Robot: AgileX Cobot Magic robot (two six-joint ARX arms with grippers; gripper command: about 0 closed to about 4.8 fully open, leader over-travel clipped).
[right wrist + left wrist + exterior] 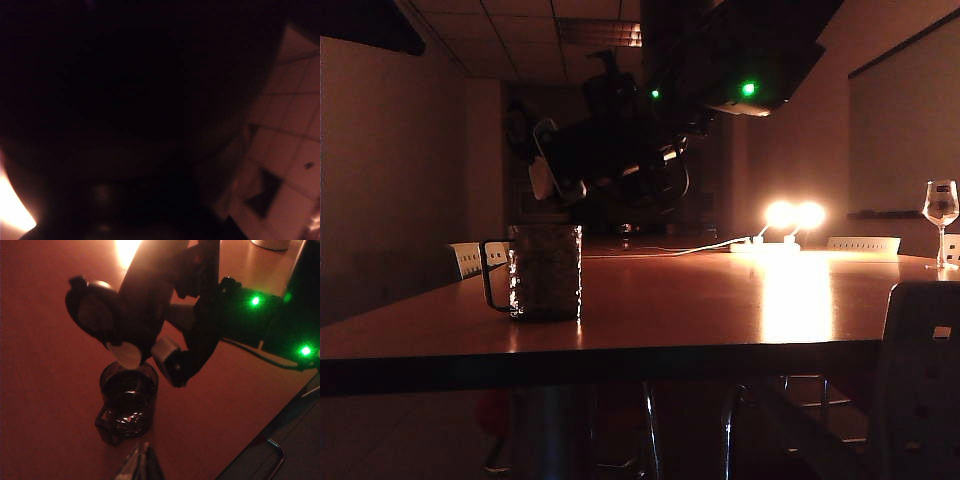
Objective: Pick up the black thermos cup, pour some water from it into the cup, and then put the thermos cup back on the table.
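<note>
one black thermos cup (145, 295) tilted, mouth over cup (127, 400).

right wrist view: black thermos cup (130, 90) fills frame, right end effector fingers hidden | left end effector (142, 465): only tips visible, edge-cropped | exterior view: dark, thermos outline indistinct

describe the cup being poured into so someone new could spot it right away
Start at the long glossy table in the dim room. Near its front left end stands the cup, a short clear glass mug with a dimpled wall and thin dark loop handle, directly under the tilted black thermos cup clamped in the right gripper. The only other glassware, a stemmed wine glass, stands at the far right.
</note>
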